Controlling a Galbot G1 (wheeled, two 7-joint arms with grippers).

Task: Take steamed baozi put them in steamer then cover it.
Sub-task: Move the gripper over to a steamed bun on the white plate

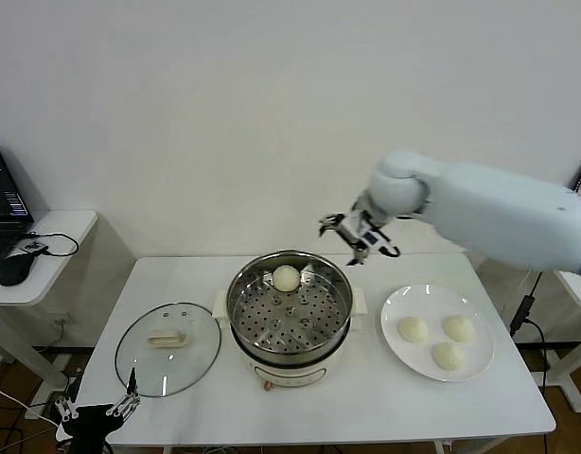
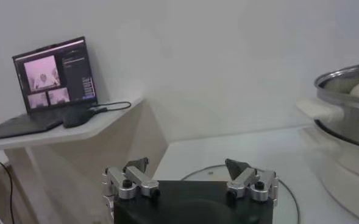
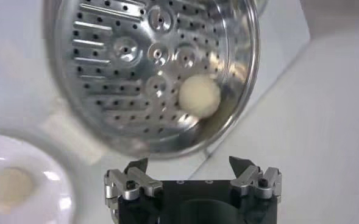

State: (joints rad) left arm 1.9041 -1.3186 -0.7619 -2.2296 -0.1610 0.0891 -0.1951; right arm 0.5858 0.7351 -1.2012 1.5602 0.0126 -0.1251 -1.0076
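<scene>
The left tool (image 1: 94, 409) hangs low at the near left corner of the white table (image 1: 366, 397). Its fingers are spread wide and hold nothing. Just past this tool lies the cover (image 1: 167, 348), a round glass lid with a cream handle, flat on the table. In the left wrist view the lid's rim (image 2: 283, 182) shows right behind the tool (image 2: 188, 165). Farther off from that tool, a laptop (image 2: 51, 82) sits on a small side table (image 2: 75, 125).

Next to the lid, in the middle of the table, stands the steamer (image 1: 289, 317), a shiny pot with a tray full of holes. One baozi (image 1: 287, 277) lies inside it, at the back edge of the tray.

The right tool (image 1: 359, 236) hangs in the air, above the steamer and a little to its far right side. Its fingers are spread wide and it is empty. In the right wrist view this tool (image 3: 191, 164) looks down on the tray (image 3: 136, 67), and the bun (image 3: 199, 95) lies below it, near the rim.

To the right of the right tool and nearer the front, a white plate (image 1: 404, 355) holds three more buns (image 1: 446, 340) close together.
</scene>
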